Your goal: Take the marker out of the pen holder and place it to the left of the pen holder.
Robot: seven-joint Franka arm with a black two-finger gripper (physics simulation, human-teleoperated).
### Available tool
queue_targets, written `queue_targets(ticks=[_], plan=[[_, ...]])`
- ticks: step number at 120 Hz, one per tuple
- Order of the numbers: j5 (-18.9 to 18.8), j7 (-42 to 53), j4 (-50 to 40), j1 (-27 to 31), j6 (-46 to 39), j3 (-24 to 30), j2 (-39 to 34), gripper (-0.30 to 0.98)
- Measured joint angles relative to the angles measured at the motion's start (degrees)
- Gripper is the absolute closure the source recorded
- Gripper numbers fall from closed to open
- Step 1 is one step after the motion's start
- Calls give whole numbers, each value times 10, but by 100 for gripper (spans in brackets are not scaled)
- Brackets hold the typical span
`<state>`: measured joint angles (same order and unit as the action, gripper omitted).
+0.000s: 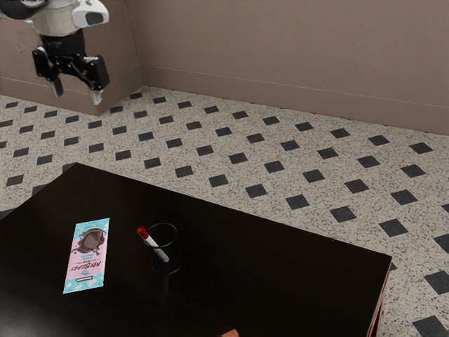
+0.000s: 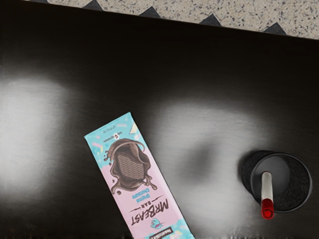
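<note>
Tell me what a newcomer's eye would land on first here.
Probably the chocolate bar, its pink and blue wrapper bright on the dark table. Next, likely, the marker, its red end poking above the rim of the pen holder. The open gripper hangs at the exterior view's upper left.

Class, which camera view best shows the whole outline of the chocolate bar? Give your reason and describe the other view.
The exterior view: all four corners of the chocolate bar are in the picture. The wrist view shows it larger, its "MrBeast" print easier to read, but the lower edge cuts off one end.
</note>
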<state>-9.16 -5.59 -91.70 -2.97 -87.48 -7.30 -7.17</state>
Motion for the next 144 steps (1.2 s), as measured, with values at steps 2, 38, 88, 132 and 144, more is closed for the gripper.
queue_targets(ticks=[2, 38, 88, 132, 144], plan=[[-2, -3, -1, -2, 1, 4, 0, 0], [14, -56, -140, 19, -20, 12, -40, 0], [104, -106, -381, 13, -278, 49, -24, 0], [114, -95, -439, 12, -407, 83, 10, 0], [114, -90, -439, 13, -424, 83, 16, 0]])
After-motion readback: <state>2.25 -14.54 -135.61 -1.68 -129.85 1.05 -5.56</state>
